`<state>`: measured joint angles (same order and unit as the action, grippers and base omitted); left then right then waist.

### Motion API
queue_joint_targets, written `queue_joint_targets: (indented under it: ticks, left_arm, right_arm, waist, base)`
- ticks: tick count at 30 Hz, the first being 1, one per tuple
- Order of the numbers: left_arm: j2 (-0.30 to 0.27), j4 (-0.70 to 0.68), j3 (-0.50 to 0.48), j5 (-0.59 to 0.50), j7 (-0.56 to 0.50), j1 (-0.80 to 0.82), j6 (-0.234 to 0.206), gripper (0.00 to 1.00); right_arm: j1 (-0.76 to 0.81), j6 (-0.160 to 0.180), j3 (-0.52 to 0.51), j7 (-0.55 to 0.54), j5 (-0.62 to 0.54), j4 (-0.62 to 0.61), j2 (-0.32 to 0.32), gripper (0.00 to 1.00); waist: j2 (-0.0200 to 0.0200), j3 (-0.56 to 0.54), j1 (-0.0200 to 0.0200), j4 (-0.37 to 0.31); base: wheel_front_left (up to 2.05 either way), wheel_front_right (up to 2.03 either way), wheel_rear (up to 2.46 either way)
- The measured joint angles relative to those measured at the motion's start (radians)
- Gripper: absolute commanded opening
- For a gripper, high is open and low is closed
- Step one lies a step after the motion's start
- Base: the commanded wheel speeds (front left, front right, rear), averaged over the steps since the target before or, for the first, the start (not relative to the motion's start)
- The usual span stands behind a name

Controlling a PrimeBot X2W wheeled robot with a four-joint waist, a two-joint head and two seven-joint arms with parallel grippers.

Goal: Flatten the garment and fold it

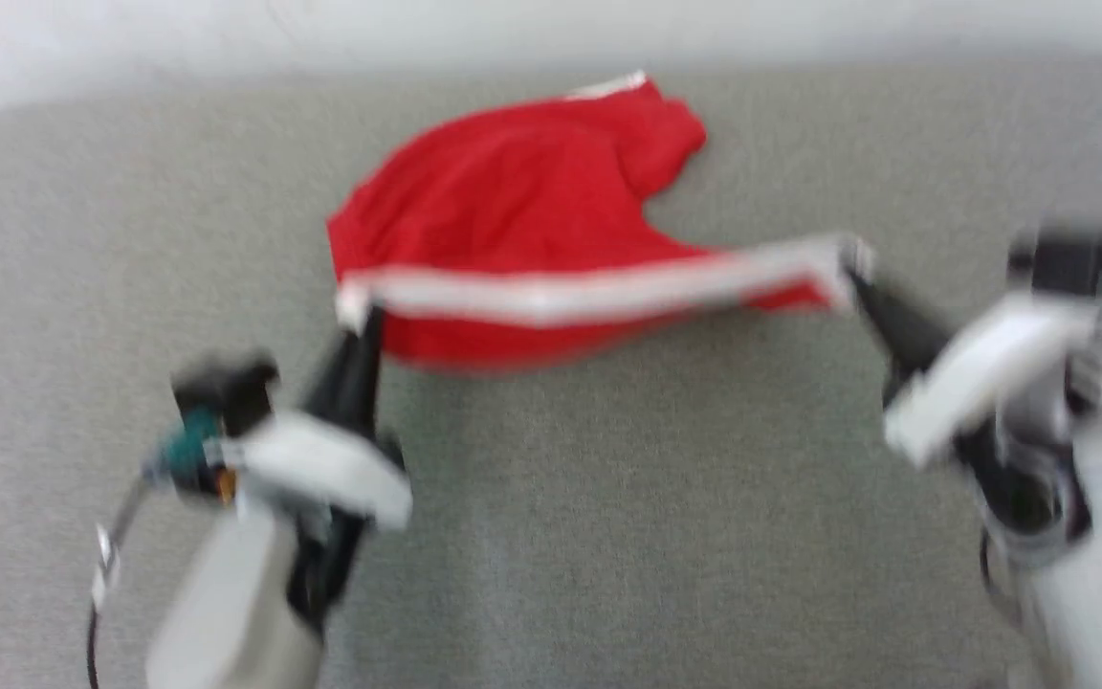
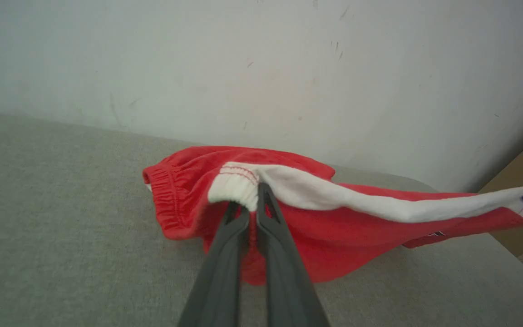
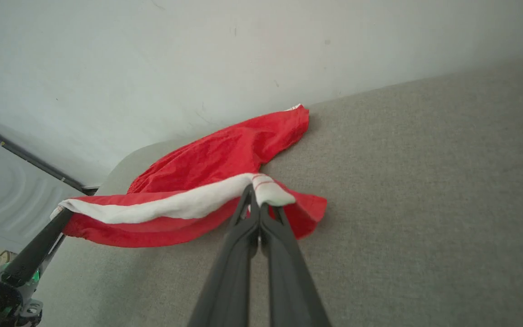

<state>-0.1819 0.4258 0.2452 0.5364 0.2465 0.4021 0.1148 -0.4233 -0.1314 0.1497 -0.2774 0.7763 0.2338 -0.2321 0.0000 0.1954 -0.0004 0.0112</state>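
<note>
Stretching step in hand, by my reading: the red shorts [image 1: 513, 182] are strung between both grippers by the white side band [image 1: 599, 287]. Flattening is not yet done.

Left gripper [image 2: 250, 206]: jaws closed, pinching the band at its gathered waistband [image 2: 166, 200] end. Right gripper [image 3: 254, 195]: jaws closed on the band's other end, at the leg hem. The band runs taut and near-straight between the two, lifted off the grey fabric surface [image 1: 608, 536]. Red cloth sags beneath it in a shallow belly.

Rest of the shorts: trails away toward the pale wall [image 2: 243, 68], resting on the surface, rumpled, one leg bunched at the far end. The head view is blurred and no print is readable. The left wrist view shows a small dark mark on the red below the band, near the right end, too small to read.

Judgement: early in the task. One edge is straight; the body of the cloth is creased and looks partly doubled under. No fold started.

Next move likely calls for holding both pinches with even tension, then lowering or dragging the taut edge toward the robot so the trailing cloth pulls smooth across the surface. The fabric is thin, so it should slide easily. It may tuck under itself if one side leads.
</note>
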Motion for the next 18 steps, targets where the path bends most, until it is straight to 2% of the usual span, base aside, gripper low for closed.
queue_joint_targets:
  ticks: [4,9,18]
  left_arm:
    - [0.007,-0.055,0.007,0.037,-0.035,-0.151,-0.003,0.0]
    - [0.0,-0.097,0.016,0.068,-0.107,-0.297,-0.032,0.0]
    - [-0.039,-0.19,-0.011,0.141,-0.246,-0.509,-0.11,0.0]
  right_arm:
    - [0.208,0.0,-0.015,-0.058,0.009,-0.057,0.0,0.0]
    - [0.425,0.0,-0.039,-0.164,0.037,-0.104,0.018,0.0]
    - [0.644,0.0,-0.083,-0.467,0.044,-0.228,0.032,0.0]
  waist:
    - [0.0,-0.057,-0.0001,0.01]
    - [0.0001,-0.116,0.0001,0.027]
    - [0.0001,-0.185,0.0002,0.04]
  base:
    - [0.0,0.0,0.0]
    - [0.0,0.0,0.0]
    - [0.0,0.0,0.0]
